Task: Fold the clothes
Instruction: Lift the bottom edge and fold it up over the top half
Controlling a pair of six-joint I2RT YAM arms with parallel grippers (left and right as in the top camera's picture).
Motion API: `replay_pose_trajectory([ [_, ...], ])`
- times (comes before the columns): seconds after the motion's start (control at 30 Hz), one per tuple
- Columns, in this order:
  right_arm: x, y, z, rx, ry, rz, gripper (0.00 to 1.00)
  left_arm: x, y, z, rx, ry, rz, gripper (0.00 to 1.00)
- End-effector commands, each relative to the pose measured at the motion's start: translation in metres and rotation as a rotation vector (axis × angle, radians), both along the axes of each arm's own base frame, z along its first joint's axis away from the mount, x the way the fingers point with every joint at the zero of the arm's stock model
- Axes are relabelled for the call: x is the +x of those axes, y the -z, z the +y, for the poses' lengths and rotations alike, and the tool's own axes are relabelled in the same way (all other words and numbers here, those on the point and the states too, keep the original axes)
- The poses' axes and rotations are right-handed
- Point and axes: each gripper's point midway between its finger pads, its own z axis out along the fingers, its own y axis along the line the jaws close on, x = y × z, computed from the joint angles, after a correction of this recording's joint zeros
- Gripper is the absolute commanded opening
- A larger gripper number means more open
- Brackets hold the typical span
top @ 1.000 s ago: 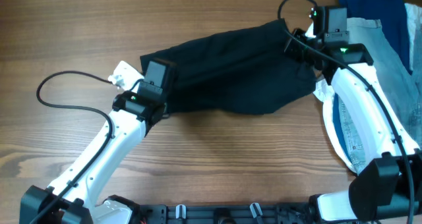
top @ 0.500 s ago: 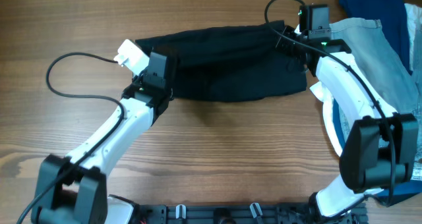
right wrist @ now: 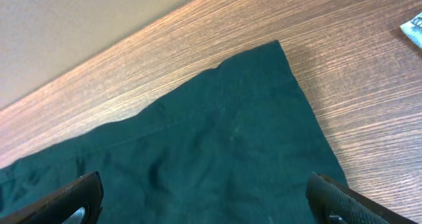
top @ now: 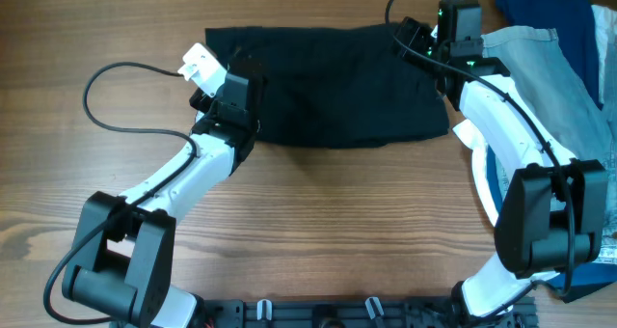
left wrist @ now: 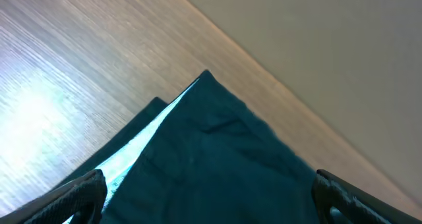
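Note:
The clothes [top: 328,87], a pair of black shorts, lie flat as a wide folded band at the far middle of the wooden table. My left gripper [top: 231,72] hovers over their left end, open, with nothing between its fingers. In the left wrist view a corner of the clothes [left wrist: 211,138] points away from the left gripper [left wrist: 211,204], whose fingertips [left wrist: 82,194] stand far apart. My right gripper [top: 416,41] is over the clothes' far right corner, also open. The right wrist view shows the clothes [right wrist: 217,138] lying flat beneath the right gripper [right wrist: 206,201].
A pale blue denim garment [top: 540,68] and a dark blue cloth [top: 549,10] lie at the far right, partly under my right arm. A black cable [top: 106,87] loops over the table on the left. The table's far edge [left wrist: 277,85] runs close behind the clothes.
Both grippers carried the clothes' raised edge toward the far side and laid the fabric flat. Both then opened and let go of it.

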Motion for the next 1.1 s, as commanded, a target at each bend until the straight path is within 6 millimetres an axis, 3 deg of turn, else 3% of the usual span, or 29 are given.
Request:
replay_pose_trajectory([
  [0.0,-0.001,0.001,0.007,-0.077,-0.121,-0.001,1.0,-0.001,-0.016,-0.008,0.068,0.13,0.024,1.0],
  [0.07,-0.008,-0.002,0.012,-0.11,-0.209,0.004,1.0,-0.005,-0.01,-0.023,0.073,0.243,0.072,1.0],
  [0.2,-0.025,0.004,0.01,-0.151,-0.261,0.07,1.0,-0.02,0.013,-0.029,0.084,0.318,0.196,1.0],
  [0.3,-0.038,0.017,0.001,-0.167,-0.271,0.143,1.0,-0.028,0.027,-0.026,0.064,0.342,0.265,1.0],
  [0.47,-0.057,0.032,-0.032,-0.132,-0.249,0.252,1.0,-0.037,0.047,-0.01,0.001,0.38,0.365,1.0],
  [0.67,-0.08,0.059,-0.037,0.024,-0.295,0.375,0.98,-0.039,0.054,0.005,0.017,0.417,0.407,1.0],
  [0.8,-0.094,0.088,-0.036,0.053,-0.295,0.483,0.82,-0.04,0.063,0.005,0.018,0.416,0.431,0.99],
  [0.9,-0.098,0.101,-0.032,0.092,-0.286,0.523,0.62,-0.031,0.07,0.002,0.014,0.423,0.412,0.98],
  [1.07,-0.078,0.087,-0.021,0.13,-0.326,0.413,0.5,-0.012,0.069,-0.009,0.009,0.471,0.369,0.97],
])
